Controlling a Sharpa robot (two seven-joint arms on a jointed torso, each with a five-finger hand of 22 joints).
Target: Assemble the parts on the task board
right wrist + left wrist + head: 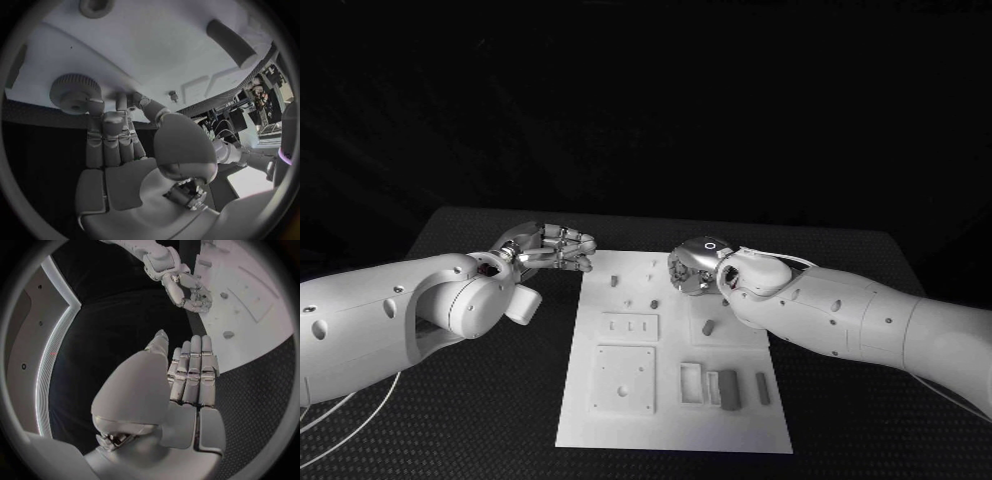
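The white task board (pixel 672 420) lies in the middle of the black table. My right hand (pixel 695 267) hangs over its far end, fingers pointing down. In the right wrist view its fingertips (pixel 105 106) touch the side of a round grey gear (pixel 70 92) near the board's edge; the hand seems to have closed on something. A grey cylinder (pixel 230 37) and a small peg (pixel 172 93) lie further along the board. My left hand (pixel 554 247) hovers off the board's far left corner, fingers together (pixel 192 370) beside the thumb, holding nothing. Grey parts (pixel 728 388) lie at the board's near right.
Two raised white plates (pixel 625 378) sit on the board's left half, and small pegs (pixel 653 303) stand near its far end. A short grey cylinder (pixel 708 327) lies mid-board. Black table (pixel 473 420) surrounds the board on both sides.
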